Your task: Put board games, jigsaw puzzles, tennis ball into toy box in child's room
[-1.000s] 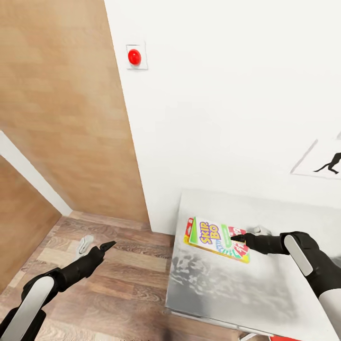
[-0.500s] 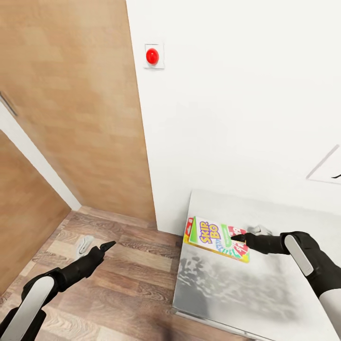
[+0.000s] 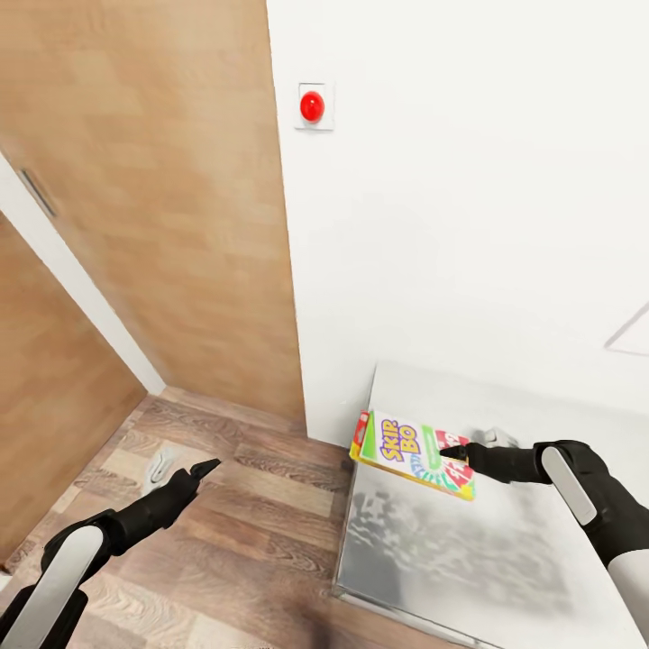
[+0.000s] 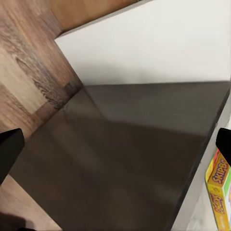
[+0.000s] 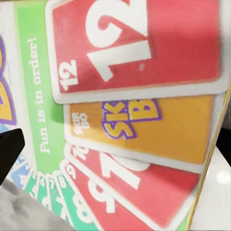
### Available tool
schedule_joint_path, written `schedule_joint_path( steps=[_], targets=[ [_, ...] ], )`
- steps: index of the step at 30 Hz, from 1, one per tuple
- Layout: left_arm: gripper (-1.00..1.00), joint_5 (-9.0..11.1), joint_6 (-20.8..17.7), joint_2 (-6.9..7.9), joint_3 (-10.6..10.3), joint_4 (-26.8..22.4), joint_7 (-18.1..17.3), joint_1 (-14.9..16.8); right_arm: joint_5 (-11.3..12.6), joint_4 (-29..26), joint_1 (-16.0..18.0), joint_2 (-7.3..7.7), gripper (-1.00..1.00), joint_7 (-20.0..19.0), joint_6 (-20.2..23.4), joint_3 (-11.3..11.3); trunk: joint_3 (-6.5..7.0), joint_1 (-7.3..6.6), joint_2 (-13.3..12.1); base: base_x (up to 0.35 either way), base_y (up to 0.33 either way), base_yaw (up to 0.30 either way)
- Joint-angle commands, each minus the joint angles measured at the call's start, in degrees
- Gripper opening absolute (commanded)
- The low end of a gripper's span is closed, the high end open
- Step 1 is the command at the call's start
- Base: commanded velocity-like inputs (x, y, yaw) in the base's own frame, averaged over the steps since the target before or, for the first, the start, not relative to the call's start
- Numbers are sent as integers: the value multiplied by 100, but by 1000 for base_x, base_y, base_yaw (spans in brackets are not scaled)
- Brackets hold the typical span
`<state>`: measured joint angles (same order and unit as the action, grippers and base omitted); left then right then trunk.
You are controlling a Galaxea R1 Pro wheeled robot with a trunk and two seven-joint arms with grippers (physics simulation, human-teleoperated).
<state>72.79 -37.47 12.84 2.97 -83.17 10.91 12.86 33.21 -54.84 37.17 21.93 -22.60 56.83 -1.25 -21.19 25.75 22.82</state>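
Observation:
My right gripper (image 3: pixel 453 453) is shut on the slim yellow-red-green "SKIP-BO" board game (image 3: pixel 407 452), holding it flat a little above the far-left part of the light grey table (image 3: pixel 487 559). The right wrist view looks straight at the printed lid (image 5: pixel 130 110), with one dark fingertip (image 5: pixel 9 149) at its edge. My left gripper (image 3: pixel 204 469) hangs open over the wood floor to the left of the table, holding nothing. In the left wrist view its fingertips stand wide apart, with a dark table side (image 4: pixel 125 159) and an edge of the board game (image 4: pixel 219 192) beyond them.
A white wall with a red button (image 3: pixel 312 105) rises behind the table. A brown door (image 3: pixel 171 207) stands to the left. A small white part of my left gripper shows against the wood-plank floor (image 3: pixel 252 523). A picture's corner (image 3: pixel 631 332) shows at the far right.
The whole view has shifted: wall, button and table edge slide right in the picture, so the camera moved. Both arms keep their pose, and the board game stays in the right gripper.

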Motion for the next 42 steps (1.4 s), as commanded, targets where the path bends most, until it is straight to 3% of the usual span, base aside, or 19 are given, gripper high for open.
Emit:
schedule_joint_path(
  steps=[1, 14, 42],
  targets=[
    [100, 60, -24, -1, 2, -6, 52, 6, -23, -6, 1, 4, 100, -46, 13, -7, -10, 4, 10, 0, 0, 238],
    [100, 60, -24, -1, 2, -6, 52, 6, -25, -17, 1, 5, 100, -43, 14, -7, -10, 4, 10, 0, 0, 191],
    [100, 58, -24, -1, -6, 11, 52, 6, -25, -13, 17, 42, 100, 5, -8, 83, -10, 4, 10, 0, 0, 13]
  ],
)
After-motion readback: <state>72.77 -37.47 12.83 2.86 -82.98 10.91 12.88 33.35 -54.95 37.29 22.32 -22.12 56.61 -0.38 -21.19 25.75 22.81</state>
